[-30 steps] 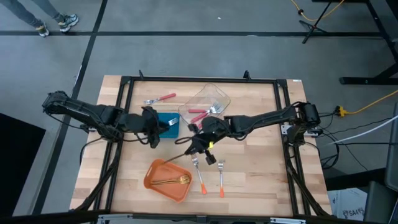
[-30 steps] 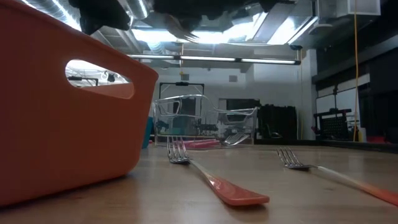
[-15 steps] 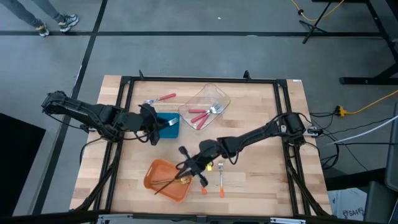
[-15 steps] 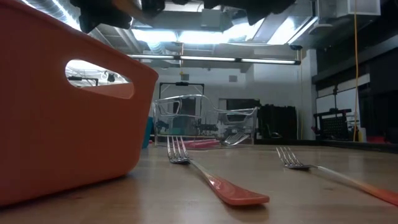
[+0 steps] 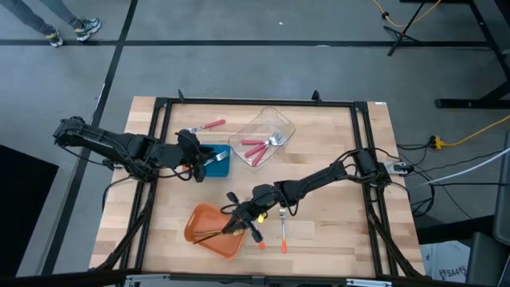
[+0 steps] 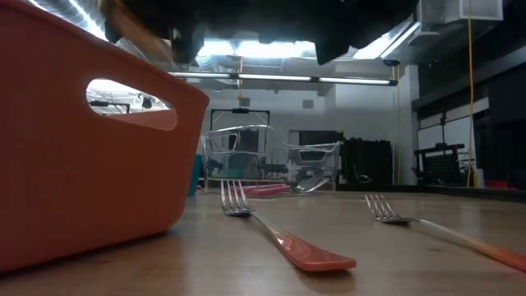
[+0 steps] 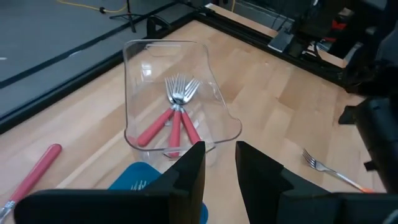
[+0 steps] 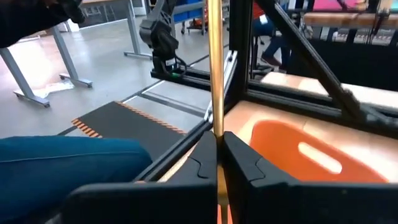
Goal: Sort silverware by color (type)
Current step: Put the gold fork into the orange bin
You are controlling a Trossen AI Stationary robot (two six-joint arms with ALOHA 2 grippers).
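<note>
- The right end effector [image 5: 237, 222] has swung from mid-surface down to the lower centre of the high view. It now hangs over the right rim of the orange bin [image 5: 194, 222], fingers clamped on a gold fork [image 8: 215, 74].
- That fork is over the bin where another gold fork [image 5: 209, 233] already lies, so it looks close to being dropped in.
- The left end effector [image 5: 194, 157] has stayed at centre left beside the blue bin [image 5: 223, 163], fingers a little apart, holding nothing visible.
- Left to sort: two orange-handled forks [image 5: 283, 229] on the surface at lower centre and a red-handled fork [image 5: 205, 127] at upper left. The clear container [image 7: 138, 55] already holds red-handled forks [image 7: 175, 121].
</note>
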